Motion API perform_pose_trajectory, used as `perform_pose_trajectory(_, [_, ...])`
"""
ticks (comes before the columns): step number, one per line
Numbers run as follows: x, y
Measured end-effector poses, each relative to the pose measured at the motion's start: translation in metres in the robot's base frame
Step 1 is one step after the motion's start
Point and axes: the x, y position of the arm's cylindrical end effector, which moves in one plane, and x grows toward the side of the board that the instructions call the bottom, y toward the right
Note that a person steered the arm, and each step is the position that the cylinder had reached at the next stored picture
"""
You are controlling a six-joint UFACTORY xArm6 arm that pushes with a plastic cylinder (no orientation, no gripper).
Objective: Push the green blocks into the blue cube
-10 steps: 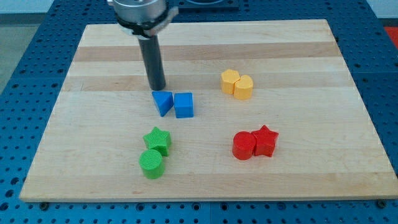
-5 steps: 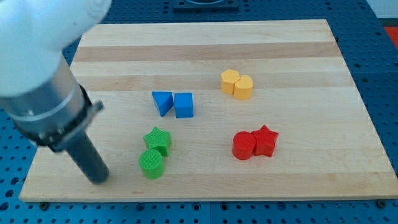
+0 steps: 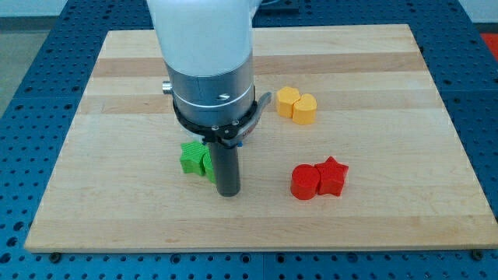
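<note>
My tip [image 3: 229, 192] rests on the board just right of and below the green blocks. The green star [image 3: 191, 158] shows at the rod's left. A sliver of a second green block [image 3: 210, 167] touches the rod, its shape hidden. The arm's wide body covers the board above them, so the blue cube and the blue triangular block are hidden except for a small blue edge [image 3: 240, 140] at the arm's right side. I cannot tell whether the green blocks touch the blue cube.
Two yellow blocks [image 3: 296, 105] sit together at the upper right of the wooden board [image 3: 389, 225]. A red cylinder [image 3: 304, 182] and a red star [image 3: 332, 176] sit together at the lower right.
My tip swept from the board's lower left to the right. The green blocks moved up and right toward the blue blocks, which the arm now covers.
</note>
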Motion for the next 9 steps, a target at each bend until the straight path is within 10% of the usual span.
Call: perform_pose_trajectory(9, [0.045, -0.097])
